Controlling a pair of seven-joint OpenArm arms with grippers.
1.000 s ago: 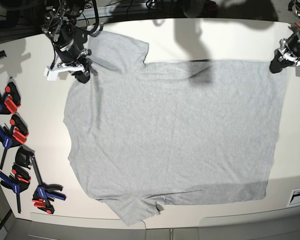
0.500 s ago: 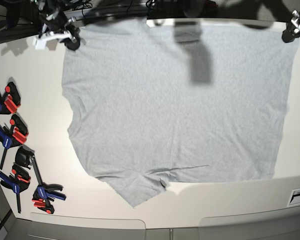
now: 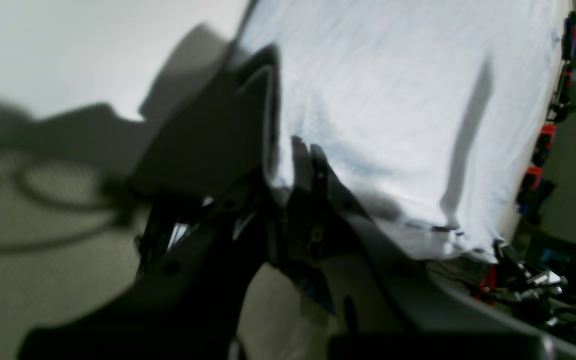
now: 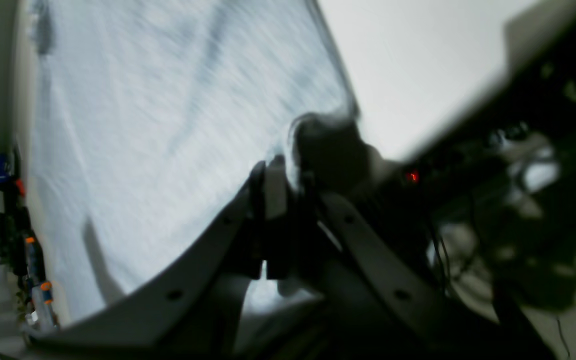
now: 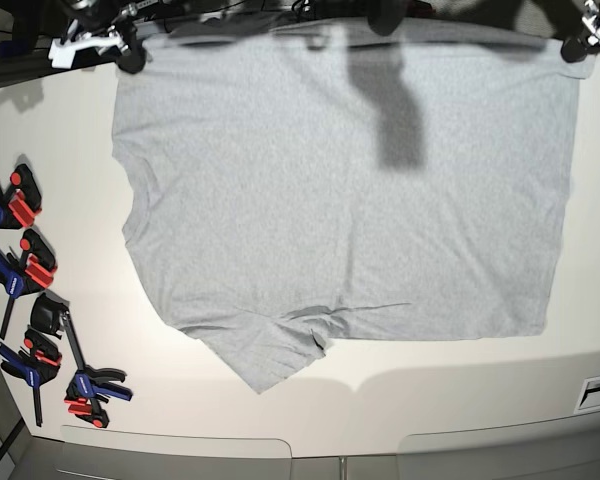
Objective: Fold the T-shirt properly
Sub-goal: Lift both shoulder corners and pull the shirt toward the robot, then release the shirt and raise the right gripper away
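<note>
Across the white surface lies the T-shirt, plain grey side up, spread nearly flat and covering most of the area seen in the base view. Its far edge is held up in the air above the surface, stretched between the two grippers. One sleeve sits at the near edge, slightly wrinkled, pointing toward the front left of the base view. A dark shadow band falls on the fabric near the top centre.

At the back right corner of the base view, the left gripper holds a corner of the garment. The left wrist view shows the jaws clenched on the fabric edge, with the cloth extending away from the fingertips.

At the back left corner of the base view, the right gripper holds the opposite corner. The right wrist view is heavily blurred; the jaws appear to be clamped on a bunched fold of fabric at the gripper, with the rest of the cloth sloping away.

Along the left margin of the base view, several blue and red bar clamps lie in a loose row, well apart from the T-shirt.
</note>
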